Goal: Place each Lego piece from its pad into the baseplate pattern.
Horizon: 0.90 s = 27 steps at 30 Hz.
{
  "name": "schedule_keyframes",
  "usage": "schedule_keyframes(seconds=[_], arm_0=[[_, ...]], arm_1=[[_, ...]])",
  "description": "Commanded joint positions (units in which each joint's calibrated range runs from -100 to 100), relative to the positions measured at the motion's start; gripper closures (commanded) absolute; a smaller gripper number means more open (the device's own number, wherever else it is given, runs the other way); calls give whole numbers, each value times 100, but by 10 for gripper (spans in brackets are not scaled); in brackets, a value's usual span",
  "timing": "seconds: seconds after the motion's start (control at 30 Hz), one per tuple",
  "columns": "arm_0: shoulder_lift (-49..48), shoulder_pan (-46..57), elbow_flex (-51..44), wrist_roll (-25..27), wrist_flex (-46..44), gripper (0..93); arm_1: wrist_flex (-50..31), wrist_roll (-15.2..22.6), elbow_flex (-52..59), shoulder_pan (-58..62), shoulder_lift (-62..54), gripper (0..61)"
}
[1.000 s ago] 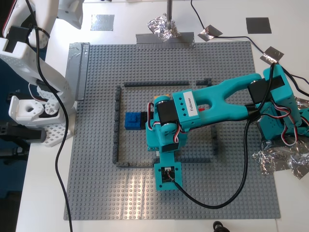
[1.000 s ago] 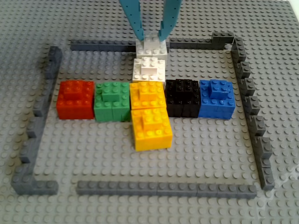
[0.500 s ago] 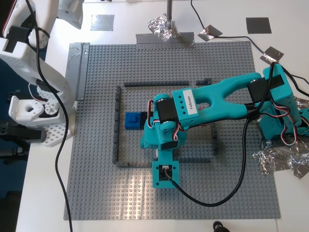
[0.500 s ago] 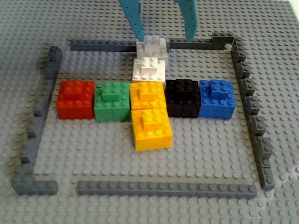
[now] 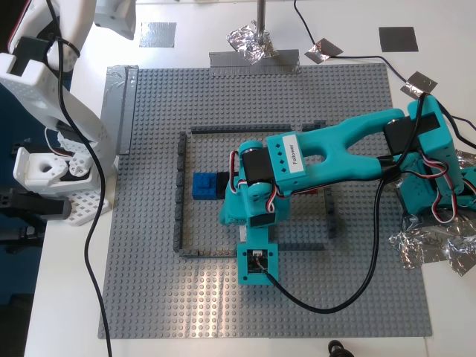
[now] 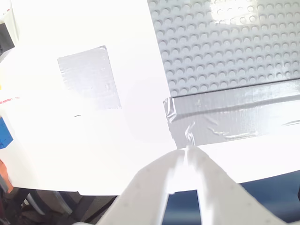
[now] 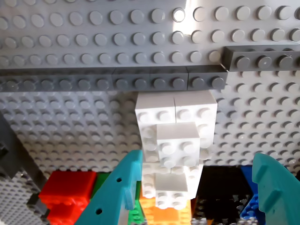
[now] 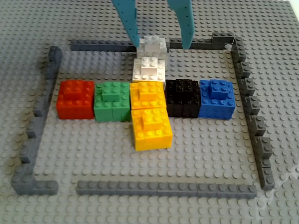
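- Two small white square bricks sit in line inside the thin dark grey rectangular frame (image 8: 247,100): the far white brick (image 8: 152,45) touches the frame's far strip, and the near white brick (image 8: 149,70) touches it on the camera's side in the other view.
- In front of the near white brick stand two orange square bricks, one (image 8: 147,94) in the row and one (image 8: 150,128) jutting out toward the camera.
- The row reads, from the other view's left, red brick (image 8: 74,99), green brick (image 8: 111,101), orange, black brick (image 8: 183,97), blue brick (image 8: 216,98).
- All of this rests on the large grey studded baseplate (image 5: 149,245).
- The teal first gripper (image 8: 156,39) hangs over the far white brick with its jaws spread, one on each side and clear of it.
- The white second gripper (image 6: 183,159) hovers off the baseplate, above silver-grey tape (image 6: 225,119) at the plate's edge; its fingers look pressed together.
- A dark grey square tape pad (image 6: 89,77) lies bare on the white table (image 6: 131,136) nearby.
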Motion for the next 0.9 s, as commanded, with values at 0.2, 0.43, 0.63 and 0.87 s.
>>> schedule_keyframes(seconds=[0.2, 0.43, 0.63, 0.87], arm_0=[[-1230, 154, 730, 33, 60, 672], [-1951, 343, 1227, 248, 60, 673], [-2397, 778, 1372, 223, 597, 673], [-2783, 1423, 1344, 252, 629, 673]], arm_1=[[172, 5, -538, 57, -29, 612], [294, -88, -547, -1, -235, 612], [433, -220, -601, -248, -475, 612], [237, -278, -583, -407, -449, 612]])
